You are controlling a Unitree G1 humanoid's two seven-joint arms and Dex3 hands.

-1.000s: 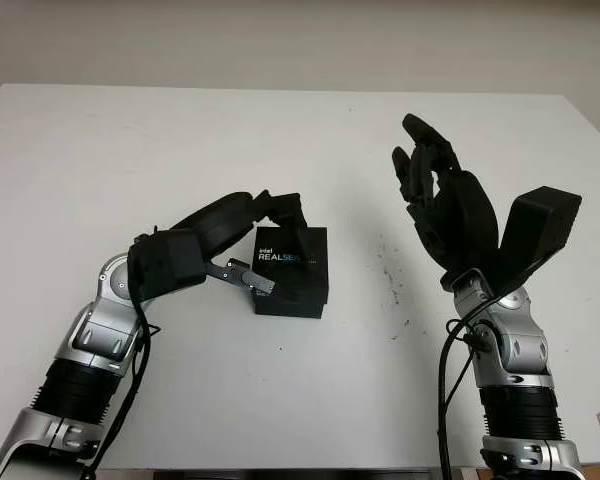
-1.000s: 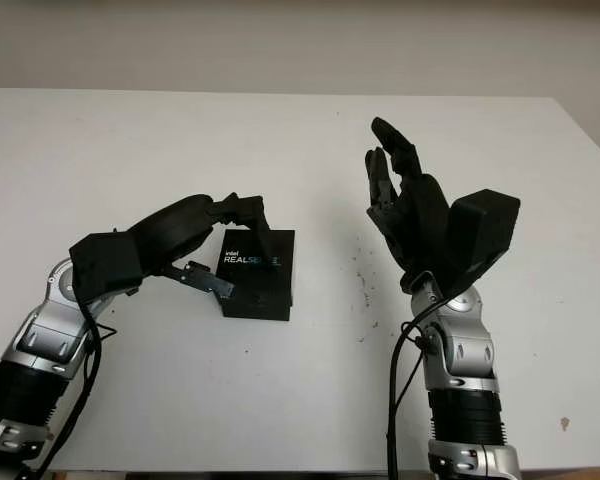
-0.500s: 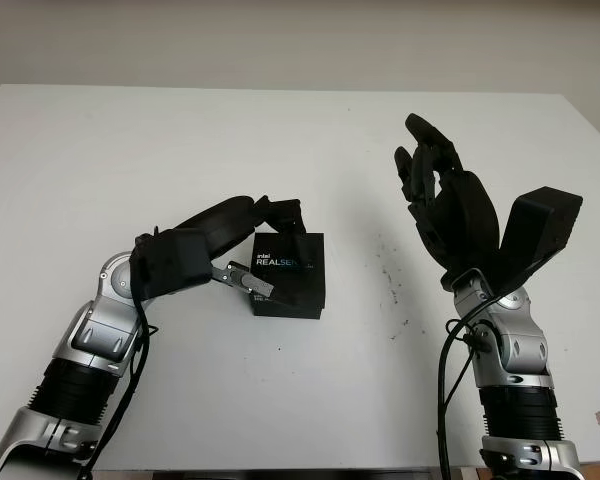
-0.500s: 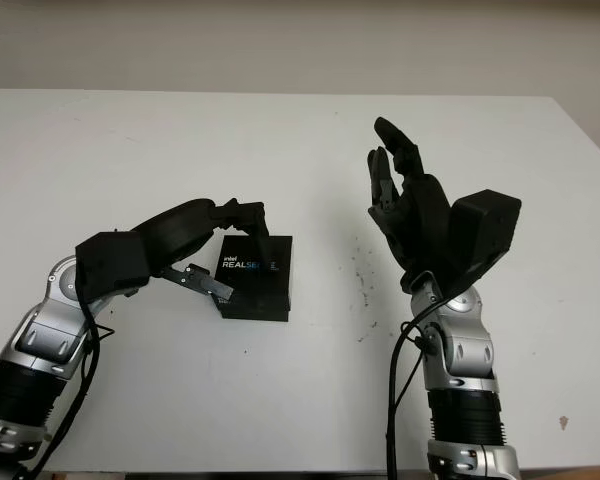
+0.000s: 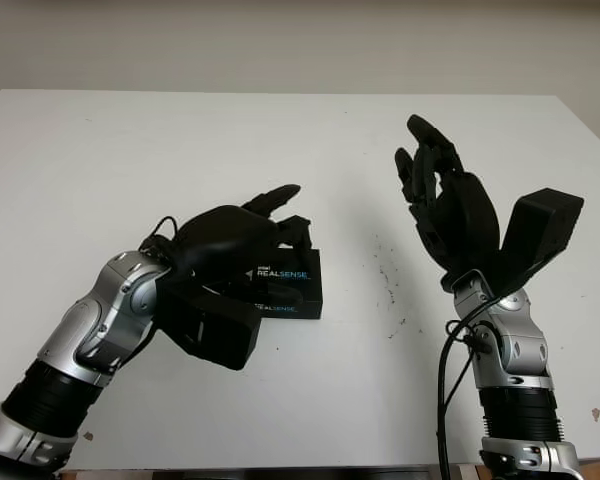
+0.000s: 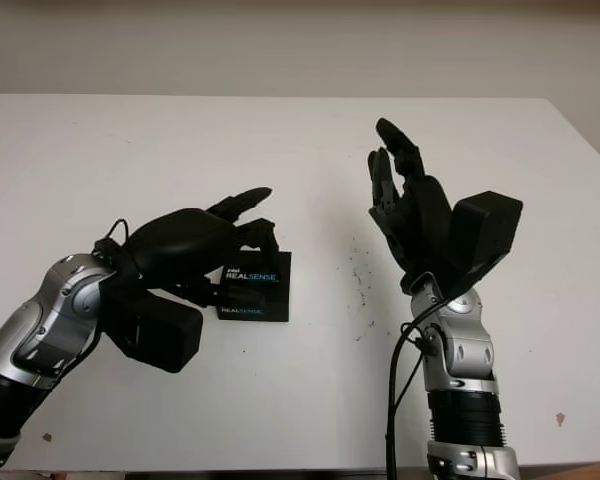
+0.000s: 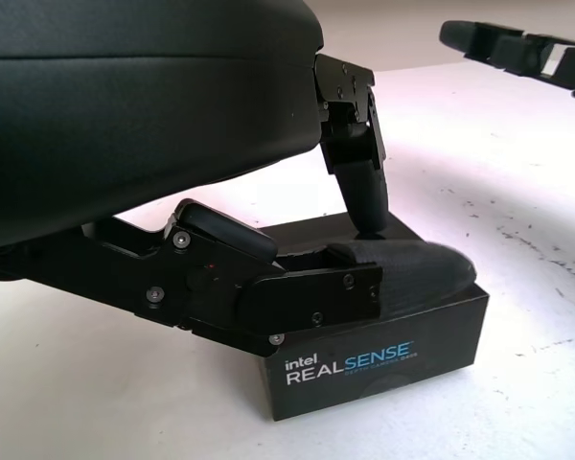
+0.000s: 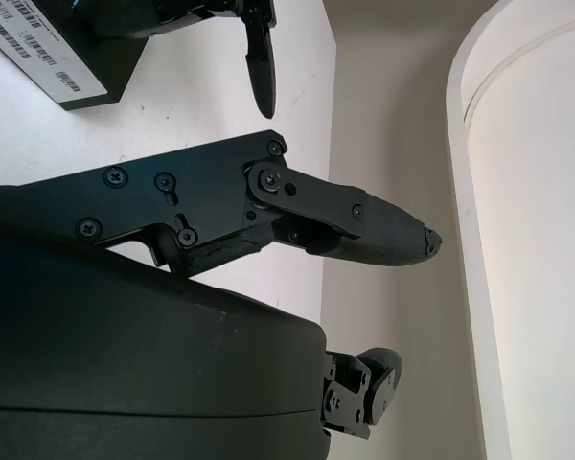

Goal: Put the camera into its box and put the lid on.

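The left hand (image 5: 242, 240) presses its fingers (image 7: 402, 268) on the closed black box (image 5: 295, 290). The right hand (image 5: 445, 205), open, is raised at right.

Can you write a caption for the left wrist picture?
Left hand pressing its fingers onto the closed black RealSense box.

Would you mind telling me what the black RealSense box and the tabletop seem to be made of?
Box: likely matte black printed cardboard, given its crisp edges and white and blue lettering; the left hand lies on it. Table: smooth white, probably laminate, with dark specks near its middle.
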